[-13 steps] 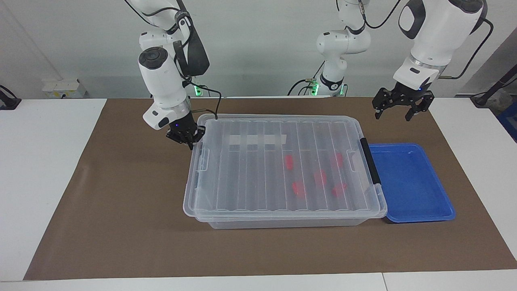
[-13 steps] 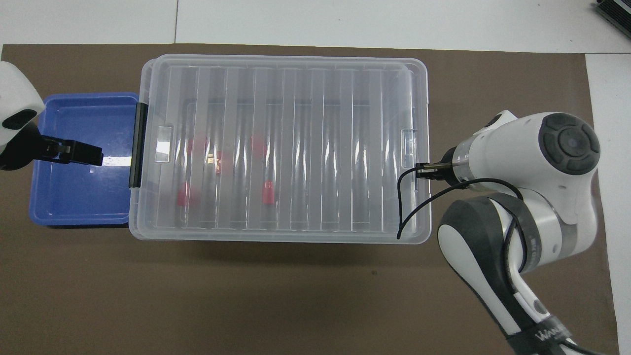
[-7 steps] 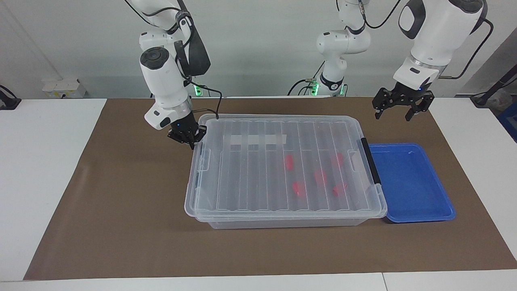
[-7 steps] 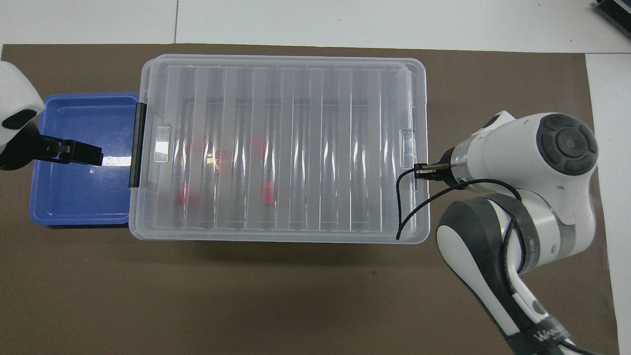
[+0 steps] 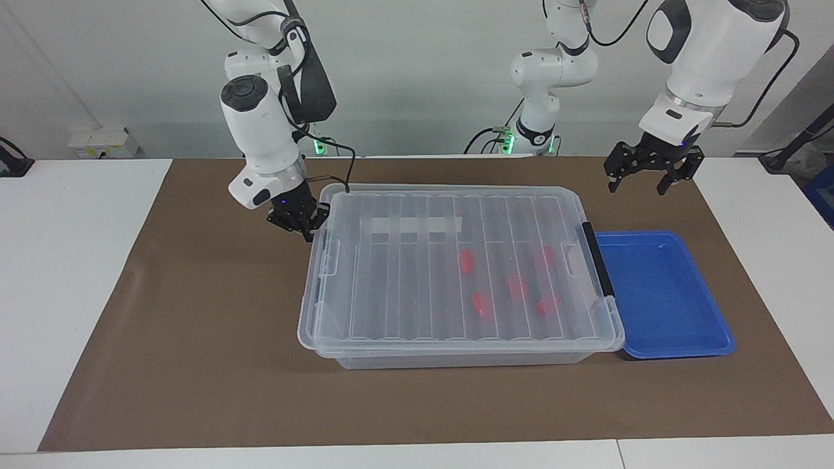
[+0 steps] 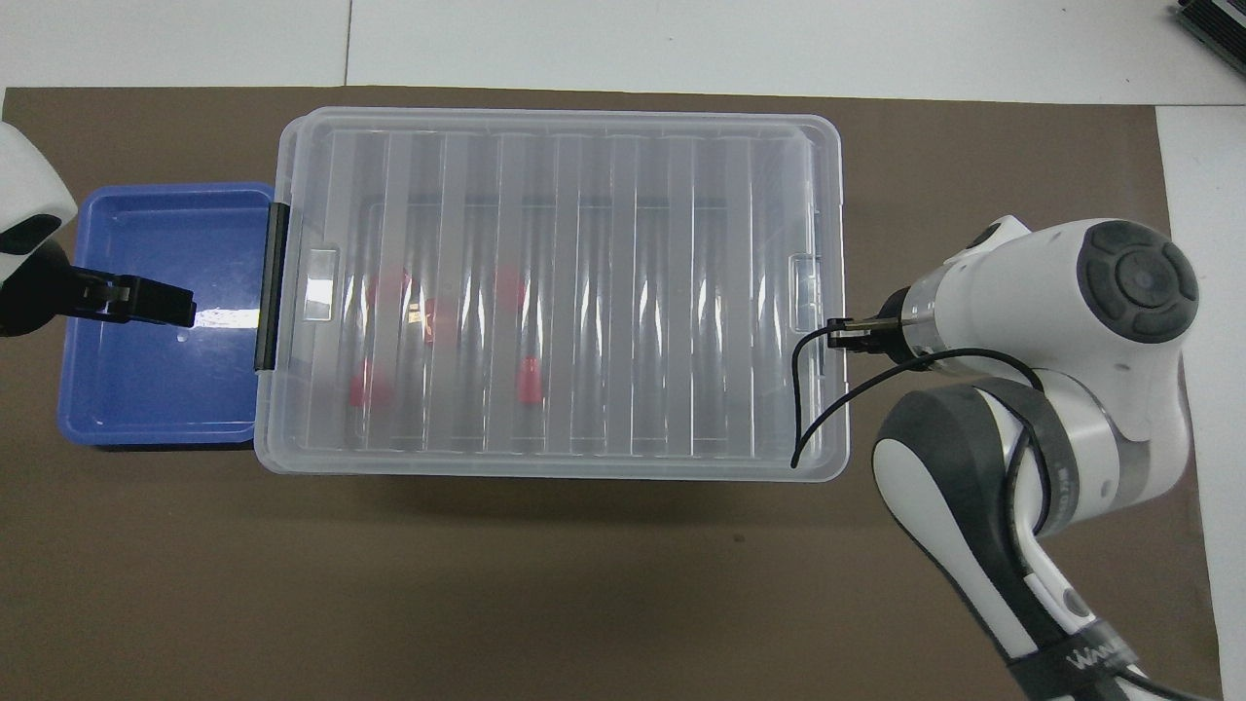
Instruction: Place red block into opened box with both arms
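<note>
Two arms seen: glossy white rounded shells, dark grey round joint caps, silver wrist rings. Right arm (image 5: 260,140): black padded sleeve on forearm, white lettering on black band, thin black cable looped from wrist. Left arm (image 5: 707,45): black oval side panel, black cable trailed. Black two-finger grippers fitted; small blue wrist lights noted.

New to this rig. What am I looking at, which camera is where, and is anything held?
Two white robot arms work at a table. One camera faces them from across it; the other looks down from above their end. On the brown mat sits a clear storage box with its lid on, five red blocks inside, and a blue tray beside its black handle. The right tool is shut at the lid's edge; whether it grips it is unclear. The left tool hangs open, holding nothing.
</note>
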Robot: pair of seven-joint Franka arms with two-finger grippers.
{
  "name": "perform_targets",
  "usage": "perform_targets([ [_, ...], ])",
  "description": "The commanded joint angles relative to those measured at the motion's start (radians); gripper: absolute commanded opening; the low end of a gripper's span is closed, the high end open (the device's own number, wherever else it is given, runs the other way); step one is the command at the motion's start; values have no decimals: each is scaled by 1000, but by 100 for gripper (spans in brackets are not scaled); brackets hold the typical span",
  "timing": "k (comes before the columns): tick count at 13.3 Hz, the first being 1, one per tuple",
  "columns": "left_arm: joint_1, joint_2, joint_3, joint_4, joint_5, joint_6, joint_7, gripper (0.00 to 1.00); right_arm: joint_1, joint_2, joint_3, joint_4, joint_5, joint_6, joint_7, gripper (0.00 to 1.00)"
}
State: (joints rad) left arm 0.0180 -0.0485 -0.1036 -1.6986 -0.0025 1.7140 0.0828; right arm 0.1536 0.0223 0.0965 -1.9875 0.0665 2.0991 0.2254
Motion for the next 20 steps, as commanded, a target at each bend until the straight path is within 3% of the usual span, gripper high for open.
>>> perform_targets([
  [1, 0, -31, 5, -38, -13, 12, 9, 100, 7, -2, 8, -11, 19, 48, 12, 0],
  [7, 0, -31, 7, -38, -13, 12, 9, 100, 17, -7, 6, -7, 19, 41, 5, 0],
  [12, 0, -31, 7, -38, -13, 12, 9, 100, -55, -62, 0, -2, 16, -36, 8, 0],
  [13, 0, -31, 7, -38, -13, 12, 11, 100, -77, -76, 0, -4, 7, -51, 5, 9],
  [14, 0, -31, 7, -38, -13, 12, 9, 100, -97, -90, 0, -4, 0, -63, 3, 68],
  [15, 0, -31, 5, -38, -13, 12, 9, 100, -115, -100, -3, -1, -2, -71, 5, 100],
  [20, 0, -31, 7, -38, -13, 12, 9, 100, -151, -79, 0, 192, -102, -270, 12, 100],
])
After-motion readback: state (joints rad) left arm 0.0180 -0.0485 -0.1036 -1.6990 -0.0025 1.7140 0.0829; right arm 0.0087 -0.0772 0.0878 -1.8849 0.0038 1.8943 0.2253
